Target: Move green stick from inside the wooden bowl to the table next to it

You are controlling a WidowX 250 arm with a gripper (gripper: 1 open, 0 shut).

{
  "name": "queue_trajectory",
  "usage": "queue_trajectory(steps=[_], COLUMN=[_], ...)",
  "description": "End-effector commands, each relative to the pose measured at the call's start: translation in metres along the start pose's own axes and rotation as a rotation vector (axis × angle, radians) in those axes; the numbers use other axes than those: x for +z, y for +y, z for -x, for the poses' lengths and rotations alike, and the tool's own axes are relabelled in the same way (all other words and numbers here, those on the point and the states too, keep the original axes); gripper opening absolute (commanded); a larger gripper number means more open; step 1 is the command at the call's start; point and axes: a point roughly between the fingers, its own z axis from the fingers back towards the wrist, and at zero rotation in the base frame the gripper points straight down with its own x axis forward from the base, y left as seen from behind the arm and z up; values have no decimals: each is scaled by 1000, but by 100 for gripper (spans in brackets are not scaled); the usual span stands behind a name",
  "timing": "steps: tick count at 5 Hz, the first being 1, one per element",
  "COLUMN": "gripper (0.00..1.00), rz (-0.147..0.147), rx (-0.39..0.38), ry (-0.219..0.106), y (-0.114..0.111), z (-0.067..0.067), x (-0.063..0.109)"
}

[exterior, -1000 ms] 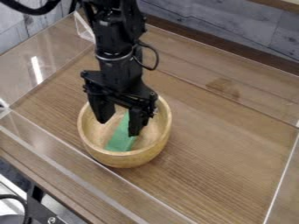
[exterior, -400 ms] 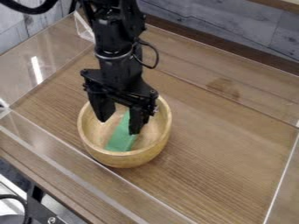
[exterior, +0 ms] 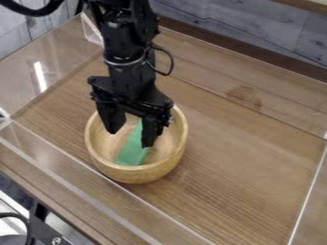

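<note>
The green stick (exterior: 133,149) lies tilted inside the wooden bowl (exterior: 169,165), its upper end hidden between my fingers. My black gripper (exterior: 133,131) points straight down into the bowl, open, one finger on each side of the stick. Whether the fingers touch the stick cannot be told. The bowl rests on the brown table (exterior: 243,144), left of centre and near the front.
Clear acrylic walls (exterior: 52,57) edge the table on all sides, the front wall (exterior: 76,177) close to the bowl. Bare tabletop stretches to the right of the bowl and behind it.
</note>
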Motion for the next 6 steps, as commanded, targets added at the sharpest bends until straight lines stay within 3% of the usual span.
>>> queue_trajectory(steps=[1,6], gripper=[100,100], rz=[-10,-40], rx=[1,22], ry=[-42,-46], y=[0,2], z=[-5,-7], x=[1,-31])
